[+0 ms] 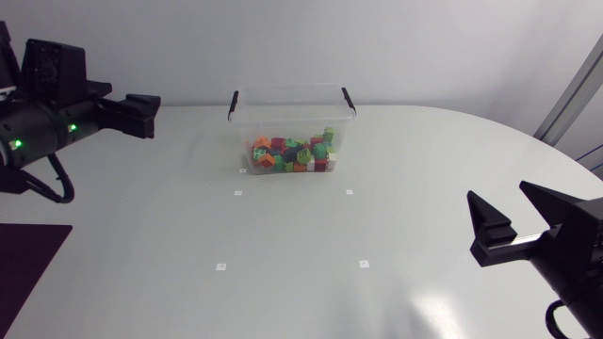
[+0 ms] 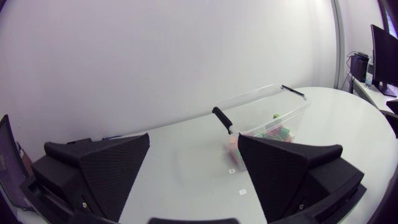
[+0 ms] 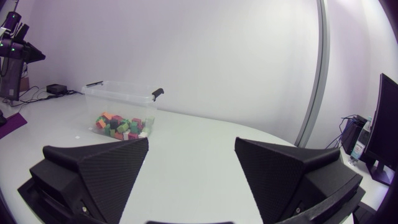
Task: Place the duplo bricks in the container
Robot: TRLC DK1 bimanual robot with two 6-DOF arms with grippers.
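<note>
Left hand (image 1: 147, 115), right hand (image 1: 497, 194) open; bricks (image 1: 290, 154) in container (image 1: 292, 115)

The white tabletop (image 1: 405, 160) carries a clear container (image 1: 283, 118) of coloured bricks (image 1: 292, 155) at its far middle; four small square markers (image 1: 238, 193) lie nearer; a dark mat (image 1: 28, 268) lies at the near left.

You have bright, even light over the white table (image 1: 301, 235), a faint soft shadow beside the container (image 1: 283, 118), and a pale sheen toward the table's near edge.
</note>
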